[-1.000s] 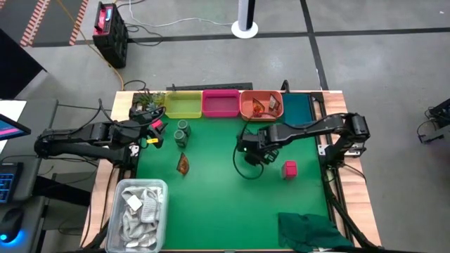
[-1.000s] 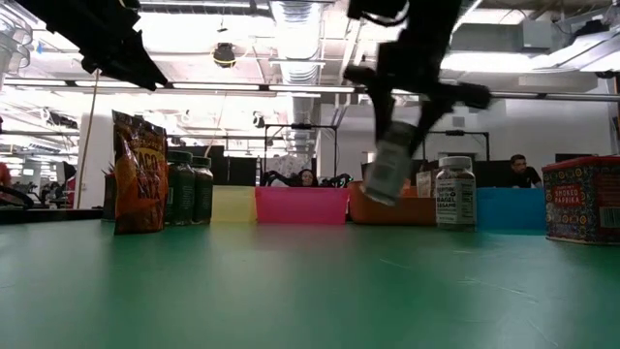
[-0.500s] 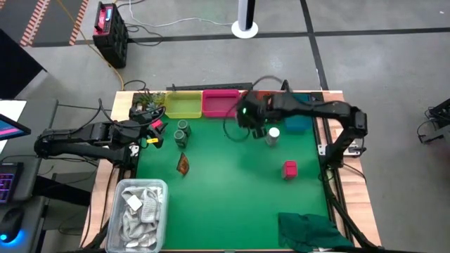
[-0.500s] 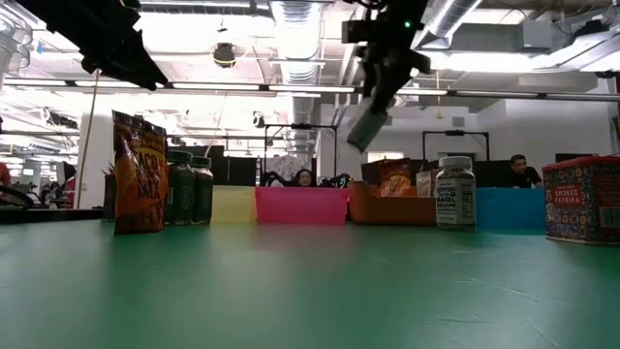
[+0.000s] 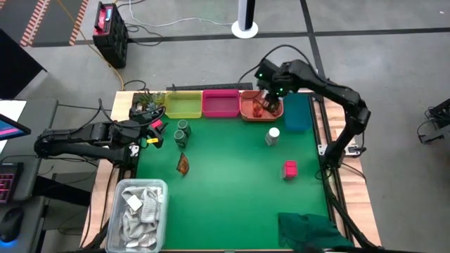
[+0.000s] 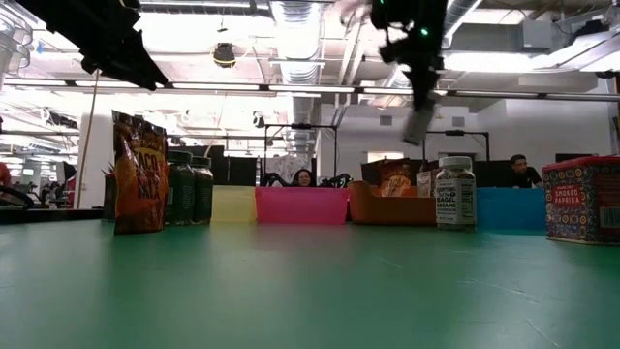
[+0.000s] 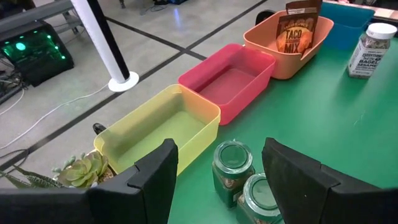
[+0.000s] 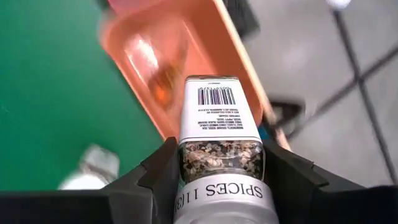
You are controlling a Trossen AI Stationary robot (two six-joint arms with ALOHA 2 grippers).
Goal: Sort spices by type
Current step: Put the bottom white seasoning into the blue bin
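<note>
Right wrist view: the right gripper [image 8: 219, 186] pinches a spice jar [image 8: 219, 134] above the orange tray [image 5: 247, 107] at the table's far edge, probably heading for a tray. The left gripper [image 7: 217, 177], spread, waits near the green jars [image 7: 233, 163].

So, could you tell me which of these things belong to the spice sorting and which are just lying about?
Job: jar in the shut right gripper, standing white-capped jar, two green jars, loose packet, packets in the orange tray, pink box.
Lying about: tub of grey and white cloth, green cloth, small plant.
Idle and open: left gripper, near the green jars.
</note>
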